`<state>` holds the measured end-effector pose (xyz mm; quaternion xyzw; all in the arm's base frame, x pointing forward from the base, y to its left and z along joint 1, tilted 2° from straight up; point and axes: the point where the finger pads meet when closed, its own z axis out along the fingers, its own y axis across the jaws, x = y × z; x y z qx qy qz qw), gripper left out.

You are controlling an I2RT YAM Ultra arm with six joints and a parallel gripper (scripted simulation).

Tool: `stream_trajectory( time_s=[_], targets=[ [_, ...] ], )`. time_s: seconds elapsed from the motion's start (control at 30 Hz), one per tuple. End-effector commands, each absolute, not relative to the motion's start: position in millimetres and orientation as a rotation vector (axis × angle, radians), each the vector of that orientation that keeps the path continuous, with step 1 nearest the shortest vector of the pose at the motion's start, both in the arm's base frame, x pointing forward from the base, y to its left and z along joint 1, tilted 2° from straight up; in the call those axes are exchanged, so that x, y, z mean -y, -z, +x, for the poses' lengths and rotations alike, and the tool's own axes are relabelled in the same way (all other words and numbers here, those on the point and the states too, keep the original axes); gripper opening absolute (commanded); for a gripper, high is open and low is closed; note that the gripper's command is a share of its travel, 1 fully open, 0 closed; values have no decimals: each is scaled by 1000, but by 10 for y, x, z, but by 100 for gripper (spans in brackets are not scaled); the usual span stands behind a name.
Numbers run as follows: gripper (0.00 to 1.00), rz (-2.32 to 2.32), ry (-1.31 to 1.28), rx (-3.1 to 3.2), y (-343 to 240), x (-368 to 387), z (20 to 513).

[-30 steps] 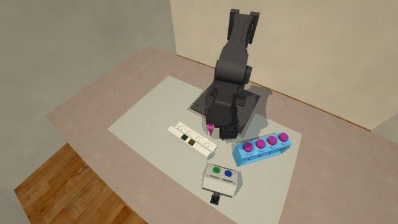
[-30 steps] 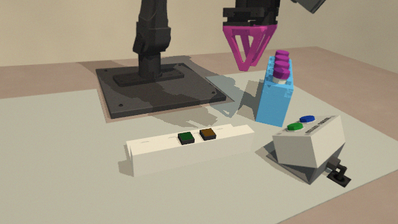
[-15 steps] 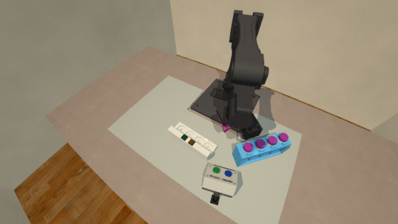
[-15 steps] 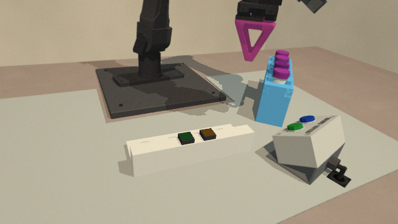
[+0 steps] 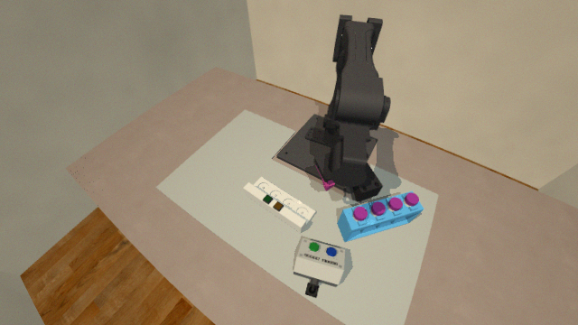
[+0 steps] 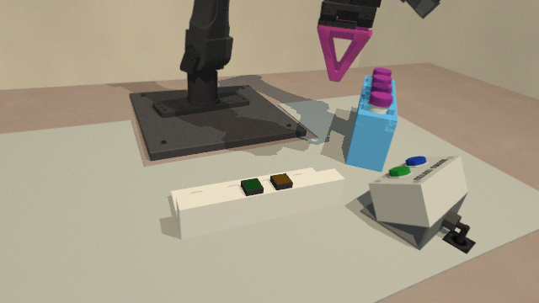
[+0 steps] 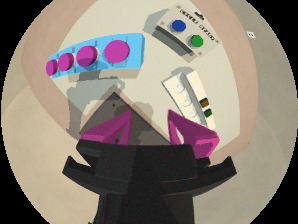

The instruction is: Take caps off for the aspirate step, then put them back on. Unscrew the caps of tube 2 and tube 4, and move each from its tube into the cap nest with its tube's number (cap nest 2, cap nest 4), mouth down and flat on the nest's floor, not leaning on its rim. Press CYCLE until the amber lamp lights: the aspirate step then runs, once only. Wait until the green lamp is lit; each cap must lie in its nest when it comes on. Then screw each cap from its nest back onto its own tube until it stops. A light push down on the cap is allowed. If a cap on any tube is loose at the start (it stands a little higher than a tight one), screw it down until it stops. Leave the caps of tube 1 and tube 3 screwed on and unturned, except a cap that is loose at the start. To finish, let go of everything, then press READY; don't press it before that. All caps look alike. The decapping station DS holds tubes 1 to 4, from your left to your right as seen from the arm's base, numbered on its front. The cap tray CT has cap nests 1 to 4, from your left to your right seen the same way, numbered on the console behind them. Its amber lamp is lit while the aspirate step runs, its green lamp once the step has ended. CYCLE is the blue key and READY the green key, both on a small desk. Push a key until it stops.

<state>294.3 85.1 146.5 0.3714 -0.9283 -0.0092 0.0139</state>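
Note:
The blue decapping station [image 5: 381, 218] holds four tubes, each with a magenta cap [image 5: 378, 208] on it; it also shows in the exterior view [image 6: 372, 126] and the wrist view [image 7: 96, 56]. My gripper [image 6: 337, 76] hangs in the air behind and left of the station's left end, on the arm's side, pointing down. Its pink fingers stand half apart with nothing between them. The white cap tray [image 5: 280, 203] lies left of the station and its nests look empty. Its green lamp [image 6: 252, 186] and amber lamp [image 6: 281, 181] are both dark.
The small desk [image 5: 321, 259] stands in front of the station, with the green key [image 5: 313, 246] and the blue key [image 5: 331, 252] on top. The arm's black baseplate [image 6: 210, 118] lies behind the tray. Everything rests on a pale mat.

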Motion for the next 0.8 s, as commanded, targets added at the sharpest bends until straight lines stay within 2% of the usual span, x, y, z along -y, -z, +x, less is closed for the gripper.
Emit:
stream_trajectory(
  time_s=[0.0,0.13,0.23,0.63,0.77],
  targets=[
    [49,1045,34,2945,-1500,-942,2934],
    [49,573,30,3069,-1507,-1266,2853],
    [49,542,31,3075,-1507,-1266,2853],
    [49,-365,23,3095,-1520,-1834,2711],
    [49,-493,22,3076,-1522,-1915,2690]
  ],
)
